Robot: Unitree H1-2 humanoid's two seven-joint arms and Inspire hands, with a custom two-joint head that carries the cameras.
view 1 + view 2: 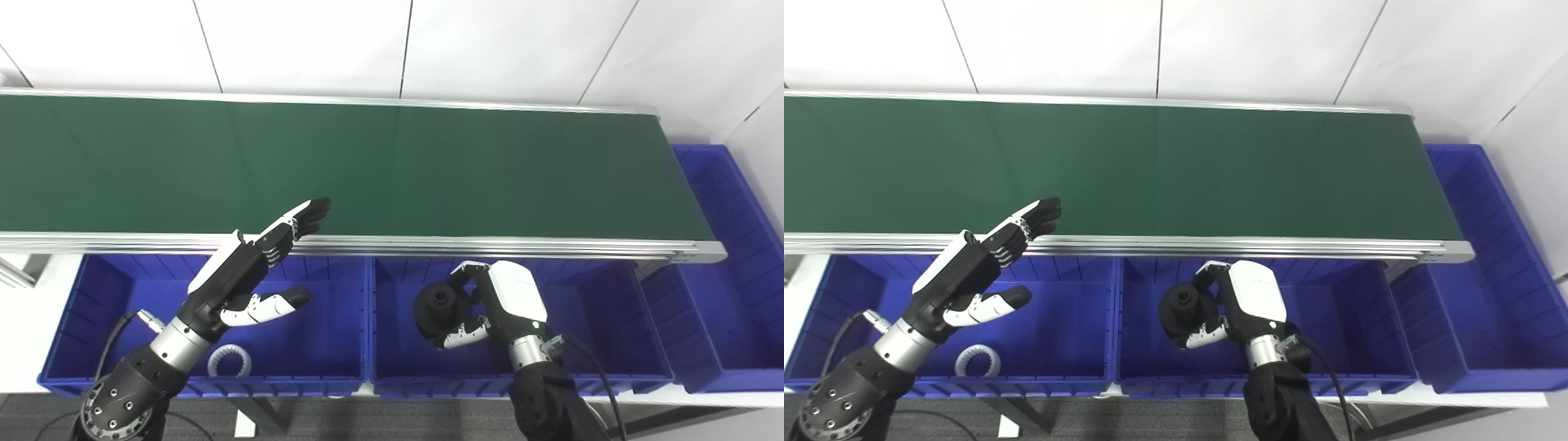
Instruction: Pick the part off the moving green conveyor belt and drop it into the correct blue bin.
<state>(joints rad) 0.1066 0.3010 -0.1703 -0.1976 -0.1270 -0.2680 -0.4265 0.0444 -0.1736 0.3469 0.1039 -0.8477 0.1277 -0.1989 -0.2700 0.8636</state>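
My right hand (pixel 490 306) is shut on a black round part (pixel 438 306) with a raised hub, holding it over the middle blue bin (pixel 600 306), below the belt's front rail. My left hand (pixel 257 269) is open, fingers stretched up toward the front edge of the green conveyor belt (pixel 392 165), thumb spread, hovering over the left blue bin (pixel 331 318). The belt itself carries nothing in view. A white toothed ring (pixel 229 361) lies on the floor of the left bin, near my left forearm.
A third blue bin (pixel 729 245) stands at the right end of the belt, turned lengthwise. A silver rail (pixel 490 246) runs along the belt's front edge above the bins. White wall panels lie behind the belt.
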